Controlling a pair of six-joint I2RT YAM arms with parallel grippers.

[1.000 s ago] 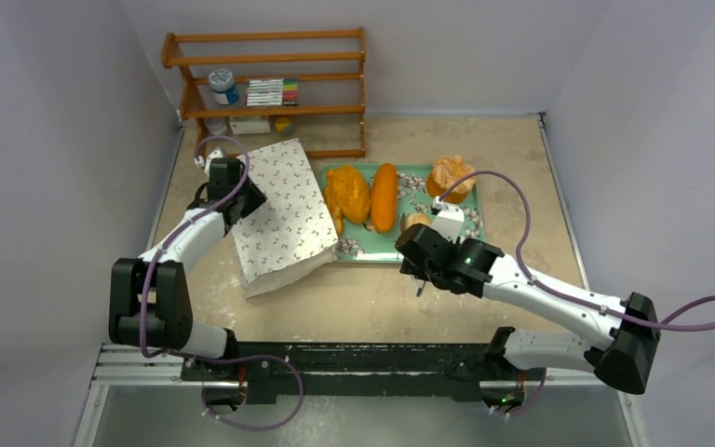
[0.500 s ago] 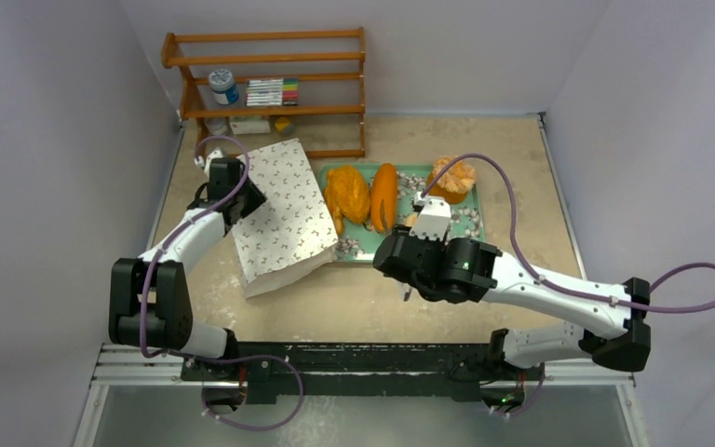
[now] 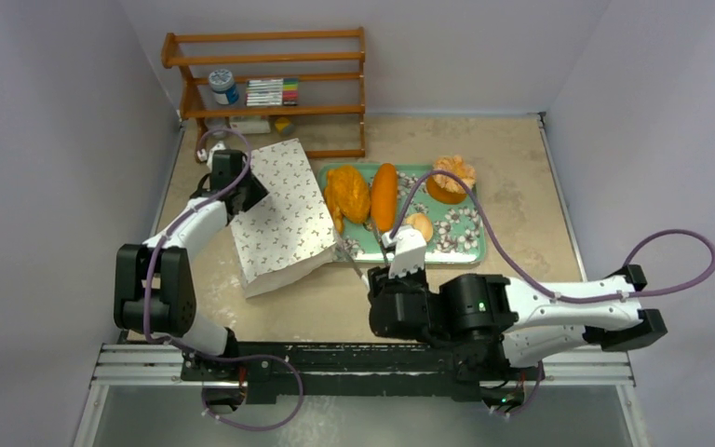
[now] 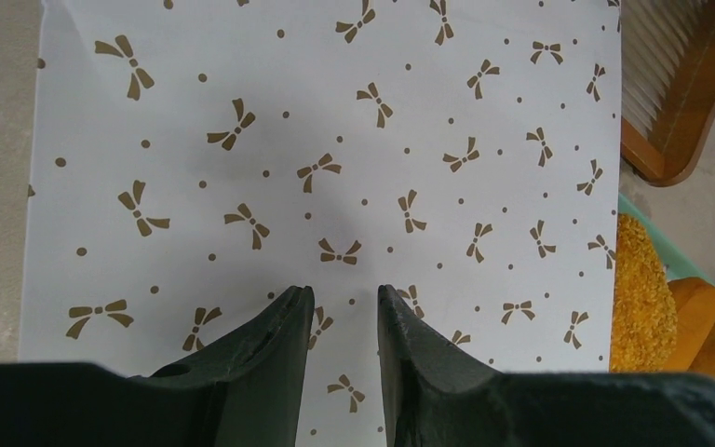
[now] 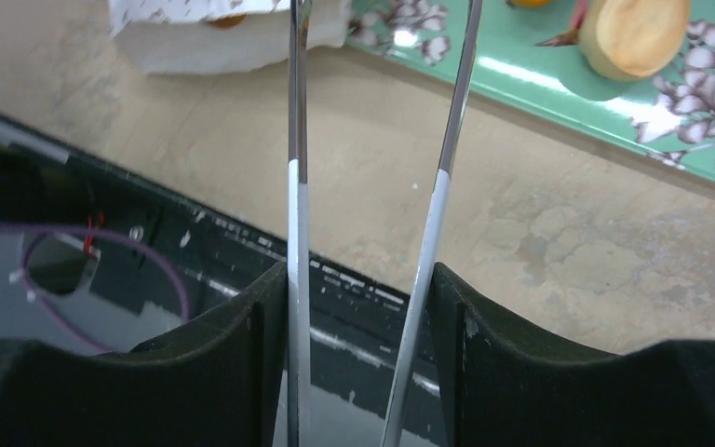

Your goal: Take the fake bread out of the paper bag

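My left gripper [image 4: 343, 298] sits narrowly parted over the bag [image 4: 335, 140]; I can't tell if it grips. My right gripper [image 5: 358, 279] clamps tongs [image 5: 295, 205].

I am swinging the right tool [image 5: 358, 289] back off the green tray [image 3: 456, 244] toward the desk's [image 3: 521, 168] near edge, and its metal tongs [image 3: 354, 261] are still pointing toward the desk's back.

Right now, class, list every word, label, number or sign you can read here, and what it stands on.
No text is readable.
Jar on the wooden shelf: label too blurred to read.
Marker set beside it: print too small.
Paper bag: only bows and dots, no words.
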